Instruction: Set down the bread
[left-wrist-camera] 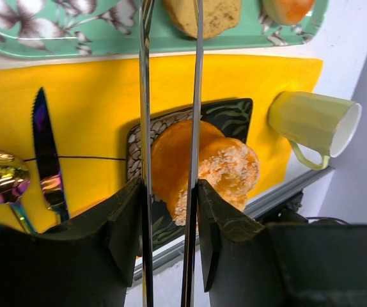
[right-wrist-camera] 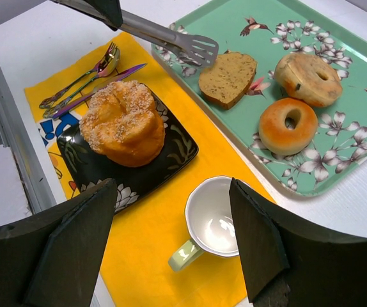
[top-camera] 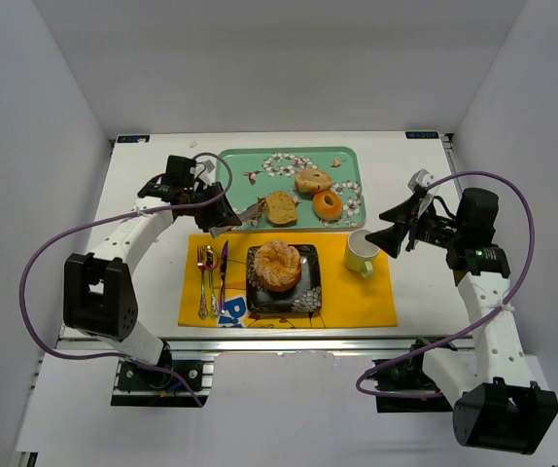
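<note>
The left pincer (left-wrist-camera: 171, 195), clamped on the tongs (right-wrist-camera: 171, 39), is the nearer arm: just past the empty tong tips lies the slice (right-wrist-camera: 228, 78) on the tray (right-wrist-camera: 234, 25), slanting across their line, with the bun (right-wrist-camera: 123, 121) off to one side on the plate (right-wrist-camera: 177, 150).

The tray (top-camera: 250, 159) is mint green with white flowers and brown hummingbirds. The placemat (top-camera: 357, 297) is bright yellow, with blue print at its near left corner. The plate (top-camera: 308, 261) is black with pale leaves. The bun (top-camera: 279, 265) is golden orange under pale crumbs. The mug (top-camera: 359, 255) is pale yellow-green, white inside. The tongs (top-camera: 250, 210) are silver.
</note>
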